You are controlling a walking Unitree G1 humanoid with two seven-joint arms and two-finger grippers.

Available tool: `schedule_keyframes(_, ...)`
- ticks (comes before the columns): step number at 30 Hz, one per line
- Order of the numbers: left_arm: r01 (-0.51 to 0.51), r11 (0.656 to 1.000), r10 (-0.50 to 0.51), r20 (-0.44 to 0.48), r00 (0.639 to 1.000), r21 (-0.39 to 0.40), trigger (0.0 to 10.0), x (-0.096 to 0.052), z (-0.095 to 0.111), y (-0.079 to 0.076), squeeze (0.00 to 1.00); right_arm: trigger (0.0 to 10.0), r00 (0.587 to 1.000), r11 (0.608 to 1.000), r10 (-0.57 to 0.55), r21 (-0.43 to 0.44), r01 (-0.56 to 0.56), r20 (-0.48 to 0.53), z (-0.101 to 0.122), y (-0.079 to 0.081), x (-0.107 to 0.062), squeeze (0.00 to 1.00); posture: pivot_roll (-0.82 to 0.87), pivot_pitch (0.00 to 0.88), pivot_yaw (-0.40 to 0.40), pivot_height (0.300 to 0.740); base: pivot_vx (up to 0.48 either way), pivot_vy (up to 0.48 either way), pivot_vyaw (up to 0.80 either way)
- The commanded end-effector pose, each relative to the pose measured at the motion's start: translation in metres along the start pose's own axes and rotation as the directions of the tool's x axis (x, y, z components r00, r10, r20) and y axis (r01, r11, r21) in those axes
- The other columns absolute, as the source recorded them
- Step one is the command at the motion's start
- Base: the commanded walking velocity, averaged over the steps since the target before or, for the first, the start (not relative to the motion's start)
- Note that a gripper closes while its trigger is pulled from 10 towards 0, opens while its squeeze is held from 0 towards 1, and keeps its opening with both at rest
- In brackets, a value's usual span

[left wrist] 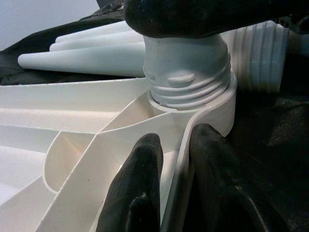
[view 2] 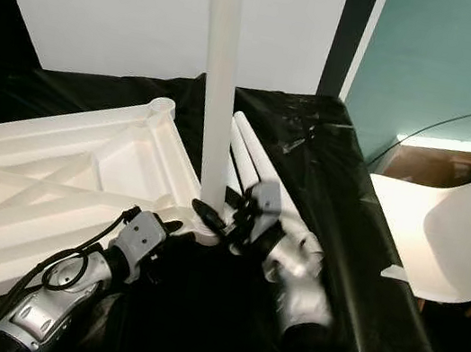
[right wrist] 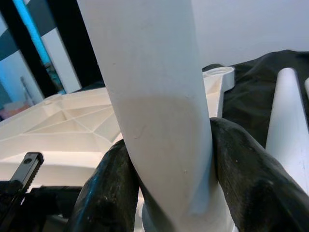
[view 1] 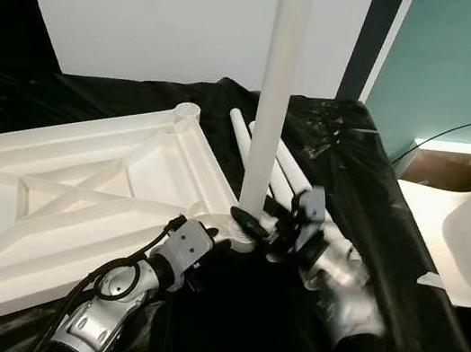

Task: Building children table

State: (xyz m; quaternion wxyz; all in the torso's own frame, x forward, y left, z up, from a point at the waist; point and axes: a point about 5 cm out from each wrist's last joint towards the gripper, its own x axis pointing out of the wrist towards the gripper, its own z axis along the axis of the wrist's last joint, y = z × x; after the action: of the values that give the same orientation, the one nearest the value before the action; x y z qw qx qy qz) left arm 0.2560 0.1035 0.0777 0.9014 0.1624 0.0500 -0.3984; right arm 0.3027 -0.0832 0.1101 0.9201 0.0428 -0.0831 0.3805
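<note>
Right gripper (view 1: 250, 224) clamps its black fingers round the base of the upright white table leg (view 1: 278, 92), whose ribbed threaded end sits in a corner socket of the upturned ribbed plastic tabletop (view 1: 76, 203). Left gripper (left wrist: 176, 159) pinches the tabletop's rim beside that socket. Spare tapered legs (view 1: 286, 171) lie just beyond on glossy black sheeting (view 1: 375, 210).

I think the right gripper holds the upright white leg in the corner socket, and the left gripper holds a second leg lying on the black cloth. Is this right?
Not quite. The right gripper does hold the upright leg in the corner socket. But the left gripper grips the tabletop rim beside that socket, as the left wrist view shows. The spare legs lie on the black cloth, untouched.
</note>
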Motion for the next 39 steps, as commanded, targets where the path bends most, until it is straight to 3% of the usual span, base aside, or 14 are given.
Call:
schedule_keyframes(1, 0.144, 0.988, -0.151, -0.122, 0.981, -0.064, 10.0, -0.004, -0.026, -0.021, 0.00, 0.0, 0.994, 0.994, -0.085, 0.076, 0.081, 0.063, 0.002, 0.002, 0.001, 0.00, 0.14, 0.000, 0.018, 0.740, 0.000, 0.000, 0.00)
schedule_keyframes(8, 0.149, 0.986, -0.157, -0.119, 0.980, -0.068, 10.0, -0.005, -0.025, -0.021, 0.00, 0.1, 0.993, 0.992, -0.105, 0.072, 0.101, 0.054, 0.003, 0.001, -0.002, 0.00, 0.14, 0.000, 0.023, 0.740, 0.000, 0.000, 0.00)
schedule_keyframes(9, 0.150, 0.986, -0.157, -0.120, 0.980, -0.069, 10.0, -0.005, -0.025, -0.021, 0.00, 10.0, 0.995, 0.994, -0.090, 0.068, 0.087, 0.038, 0.003, 0.002, -0.002, 0.52, 0.14, 0.000, 0.023, 0.740, 0.000, 0.000, 0.00)
schedule_keyframes(10, 0.150, 0.986, -0.157, -0.120, 0.980, -0.069, 10.0, -0.005, -0.025, -0.021, 0.00, 10.0, 0.995, 0.994, -0.090, 0.068, 0.087, 0.038, 0.003, 0.002, -0.002, 0.52, 0.14, 0.000, 0.023, 0.740, 0.000, 0.000, 0.00)
schedule_keyframes(11, 0.150, 0.986, -0.158, -0.119, 0.980, -0.069, 10.0, -0.005, -0.025, -0.021, 0.00, 10.0, 0.998, 0.996, -0.061, 0.068, 0.059, 0.030, 0.003, 0.003, -0.002, 1.00, 0.14, 0.000, 0.022, 0.740, 0.000, 0.000, 0.00)
schedule_keyframes(14, 0.151, 0.986, -0.158, -0.118, 0.980, -0.069, 10.0, -0.004, -0.025, -0.021, 0.00, 10.0, 1.000, 0.999, -0.009, 0.049, 0.009, 0.009, 0.006, 0.004, 0.000, 1.00, 0.14, 0.000, 0.021, 0.740, 0.000, 0.000, 0.00)
schedule_keyframes(15, 0.151, 0.986, -0.158, -0.117, 0.980, -0.069, 10.0, -0.004, -0.025, -0.021, 0.00, 10.0, 1.000, 0.999, 0.018, 0.027, -0.018, -0.003, 0.008, 0.002, 0.002, 0.84, 0.13, 0.000, 0.021, 0.740, 0.000, 0.000, 0.00)
schedule_keyframes(16, 0.151, 0.986, -0.158, -0.116, 0.981, -0.069, 10.0, -0.003, -0.025, -0.021, 0.00, 10.0, 0.998, 0.998, 0.059, -0.002, -0.059, -0.017, 0.011, -0.002, 0.004, 0.00, 0.13, 0.000, 0.021, 0.740, 0.000, 0.000, 0.00)
schedule_keyframes(23, 0.151, 0.986, -0.158, -0.116, 0.981, -0.066, 10.0, -0.003, -0.025, -0.020, 0.00, 10.0, 0.958, 0.958, 0.268, -0.077, -0.277, -0.105, 0.021, -0.018, 0.010, 0.00, 0.14, 0.000, 0.021, 0.740, 0.000, 0.000, 0.00)
schedule_keyframes(29, 0.148, 0.987, -0.155, -0.118, 0.981, -0.065, 10.0, -0.003, -0.025, -0.019, 0.00, 10.0, 0.926, 0.926, 0.338, -0.117, -0.359, -0.167, 0.025, -0.027, 0.012, 0.00, 0.15, 0.000, 0.018, 0.740, 0.000, 0.000, 0.00)
schedule_keyframes(30, 0.146, 0.987, -0.153, -0.118, 0.981, -0.065, 10.0, -0.004, -0.025, -0.019, 0.00, 5.6, 0.917, 0.917, 0.353, -0.124, -0.379, -0.187, 0.026, -0.030, 0.013, 0.00, 0.15, 0.000, 0.016, 0.740, 0.000, 0.000, 0.00)
schedule_keyframes(31, 0.146, 0.987, -0.153, -0.118, 0.981, -0.065, 10.0, -0.004, -0.025, -0.019, 0.00, 5.6, 0.917, 0.917, 0.353, -0.124, -0.379, -0.187, 0.026, -0.030, 0.013, 0.00, 0.15, 0.000, 0.016, 0.740, 0.000, 0.000, 0.00)
schedule_keyframes(32, 0.144, 0.987, -0.151, -0.118, 0.981, -0.066, 10.0, -0.004, -0.025, -0.019, 0.00, 0.0, 0.911, 0.912, 0.361, -0.130, -0.390, -0.200, 0.027, -0.032, 0.015, 0.00, 0.15, 0.000, 0.015, 0.740, 0.000, 0.000, 0.00)
schedule_keyframes(39, 0.139, 0.988, -0.147, -0.120, 0.982, -0.071, 10.0, -0.006, -0.026, -0.021, 0.00, 0.0, 0.906, 0.908, 0.371, -0.125, -0.400, -0.206, 0.028, -0.035, 0.018, 0.00, 0.16, 0.000, 0.014, 0.740, 0.000, 0.000, 0.00)
